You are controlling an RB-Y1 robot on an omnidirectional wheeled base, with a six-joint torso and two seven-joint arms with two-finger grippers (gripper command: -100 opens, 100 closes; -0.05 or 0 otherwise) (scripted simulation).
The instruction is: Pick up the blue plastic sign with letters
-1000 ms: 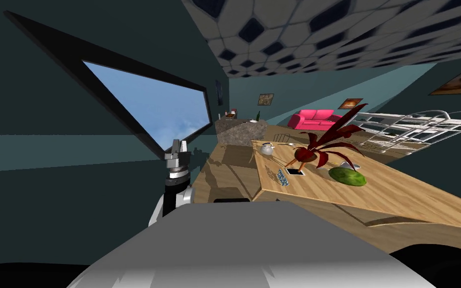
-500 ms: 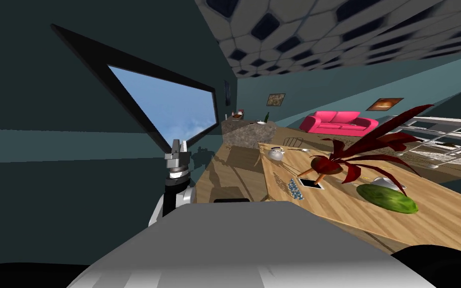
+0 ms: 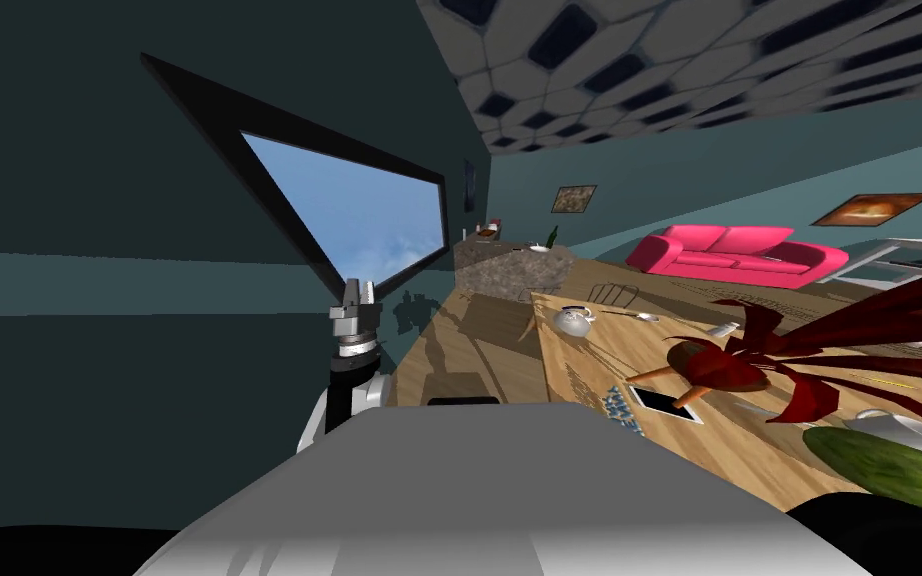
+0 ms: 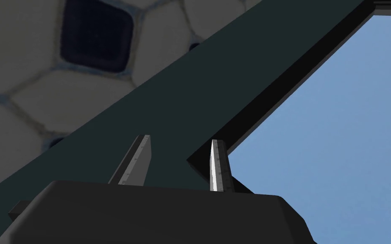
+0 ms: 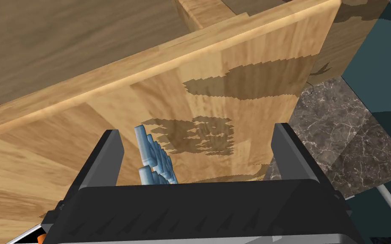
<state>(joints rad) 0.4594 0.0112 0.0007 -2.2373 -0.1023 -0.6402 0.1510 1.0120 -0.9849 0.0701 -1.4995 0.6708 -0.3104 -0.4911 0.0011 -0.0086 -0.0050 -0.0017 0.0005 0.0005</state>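
Observation:
The blue sign of raised letters lies near the left edge of the wooden table, just ahead of my chest. In the right wrist view the blue sign lies on the wood between the fingers of my right gripper, close to one finger. That gripper is open and hangs right over the sign; I cannot tell whether it touches it. My left gripper is raised by the window, away from the table, its fingers a narrow gap apart with nothing between them.
On the table stand a red-leaved plant, a flat white-rimmed tablet, a long green vegetable and a small teapot. A stone counter and a pink sofa lie beyond. Dark wall is on my left.
My head view has swung, so the table and its things now sit nearer and further right in the picture. The left arm has kept its pose.

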